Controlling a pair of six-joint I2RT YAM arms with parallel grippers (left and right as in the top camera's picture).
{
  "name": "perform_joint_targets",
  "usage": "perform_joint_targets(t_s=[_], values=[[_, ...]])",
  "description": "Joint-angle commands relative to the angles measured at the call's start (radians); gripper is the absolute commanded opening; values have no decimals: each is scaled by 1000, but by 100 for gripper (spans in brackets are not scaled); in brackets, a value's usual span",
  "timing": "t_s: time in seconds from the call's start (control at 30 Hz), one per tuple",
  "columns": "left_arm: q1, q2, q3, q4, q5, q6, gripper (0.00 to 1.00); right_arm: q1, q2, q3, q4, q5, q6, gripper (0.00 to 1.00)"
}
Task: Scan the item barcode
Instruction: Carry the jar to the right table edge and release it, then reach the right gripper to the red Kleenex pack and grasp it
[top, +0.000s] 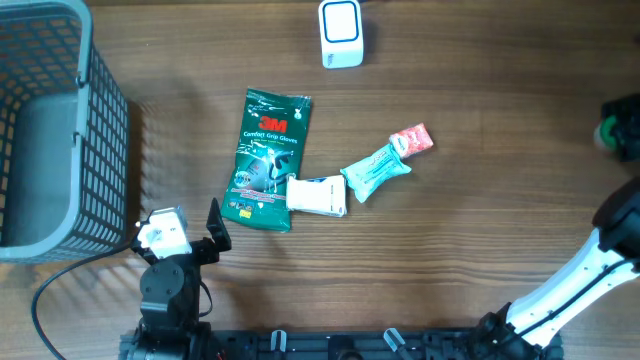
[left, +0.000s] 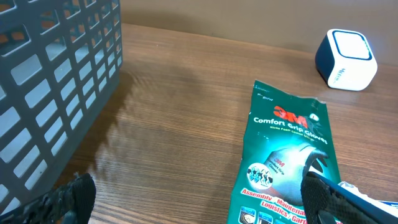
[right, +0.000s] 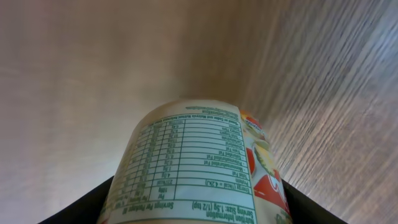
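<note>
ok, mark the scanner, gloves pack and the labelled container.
scanner (top: 341, 30), overhead view, white top face.
gloves pack (left: 286, 155), left wrist view, green front.
container (right: 193, 165), right wrist view, nutrition label.

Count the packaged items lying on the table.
4: a green 3M glove packet, a small white box at its lower right corner, a teal pouch beside that, a red-pink packet at its end. Separately, the right gripper holds a labelled tub; none seems hidden.
</note>
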Motion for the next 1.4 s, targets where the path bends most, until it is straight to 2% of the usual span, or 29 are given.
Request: perform_joint_targets(t_s=[0.0, 0.03, 0.07, 0.1, 0.13, 0.37, 0.5, 0.73, 0.83, 0.9, 1.0, 1.1, 1.17, 1.37], values=[[-4, -3, -6, 3, 5, -17, 100, -27, 16, 5, 0, -37, -25, 71], [-4, -3, -6, 3, 5, -17, 100, -40, 16, 18, -8, -37, -31, 71], [-4, -3, -6, 3, 5, -17, 100, -50, 16, 30, -15, -37, -55, 79], [-4, -3, -6, 3, 5, -17, 100, -63, 16, 42, -26, -37, -87, 94], [-4, -3, -6, 3, 5, -17, 100, -71, 16, 51, -38, -36, -108, 100], [-4, -4, -6, 3, 5, -17, 100, -95, -14, 235, -187, -56, -156, 100], [-4, -3, -6, 3, 5, -17, 100, -59, -98, 333, -282, -233, -155, 100], [-4, -3, -6, 3, 5, -17, 100, 183, -214, 333, -486, -279, -131, 100], [-4, -3, -6, 3, 5, -17, 100, 325, -214, 297, -510, -277, -271, 99], [-4, -3, -6, 3, 5, -17, 100, 428, -211, 249, -537, -277, -312, 100], [-4, -3, -6, 3, 5, -17, 100, 536, -211, 114, -519, -285, -309, 97], [-4, -4, -6, 3, 5, -17, 100, 602, -211, -61, -416, -342, -309, 85], [-4, -4, -6, 3, 5, -17, 100, 623, -210, -214, -267, -390, -307, 82], [-4, -3, -6, 3, 5, -17, 100, 624, -210, -375, -27, -388, -275, 80]])
